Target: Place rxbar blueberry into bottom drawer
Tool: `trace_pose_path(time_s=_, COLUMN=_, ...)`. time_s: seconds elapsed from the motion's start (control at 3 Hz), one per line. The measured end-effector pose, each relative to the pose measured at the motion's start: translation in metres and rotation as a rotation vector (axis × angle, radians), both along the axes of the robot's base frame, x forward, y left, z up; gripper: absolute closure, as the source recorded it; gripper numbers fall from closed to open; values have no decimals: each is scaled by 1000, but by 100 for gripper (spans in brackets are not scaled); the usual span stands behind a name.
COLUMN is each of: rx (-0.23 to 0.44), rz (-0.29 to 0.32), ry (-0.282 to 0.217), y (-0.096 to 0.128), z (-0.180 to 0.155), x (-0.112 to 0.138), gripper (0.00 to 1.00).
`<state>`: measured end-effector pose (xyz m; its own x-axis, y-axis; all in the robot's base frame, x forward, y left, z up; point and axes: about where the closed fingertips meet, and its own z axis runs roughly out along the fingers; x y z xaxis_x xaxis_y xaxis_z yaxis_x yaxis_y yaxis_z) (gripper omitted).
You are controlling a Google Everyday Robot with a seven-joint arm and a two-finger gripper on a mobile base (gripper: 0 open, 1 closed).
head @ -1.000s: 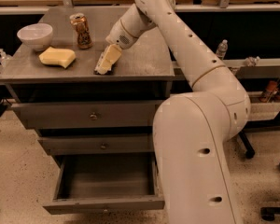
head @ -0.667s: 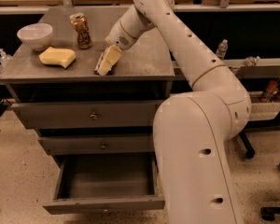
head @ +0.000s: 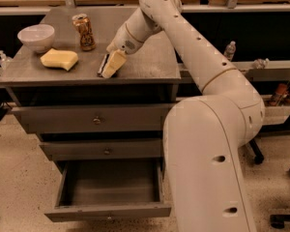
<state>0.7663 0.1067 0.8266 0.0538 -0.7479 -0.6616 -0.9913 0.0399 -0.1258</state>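
The rxbar blueberry (head: 103,65) shows as a dark sliver lying on the grey cabinet top (head: 150,66), near its front edge. My gripper (head: 112,65) is down on the cabinet top right at the bar, its cream tip against the bar's right side and hiding most of it. The bottom drawer (head: 106,210) is pulled out, and its inside holds nothing that I can see.
On the cabinet top to the left are a yellow sponge (head: 59,59), a white bowl (head: 36,36) and a brown can (head: 83,31). The top drawer (head: 94,120) and middle drawer (head: 106,150) are shut. My arm's large white body (head: 208,168) stands to the right of the drawers.
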Motion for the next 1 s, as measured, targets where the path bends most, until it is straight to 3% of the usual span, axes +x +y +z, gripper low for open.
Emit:
trace_pose_path(time_s=0.33, rx=38, rz=18, ry=11, y=3, z=-4, x=-1, gripper=49)
trace_pose_path(time_s=1.0, rx=54, rz=29, ry=25, y=5, z=-5, x=-2, gripper=95)
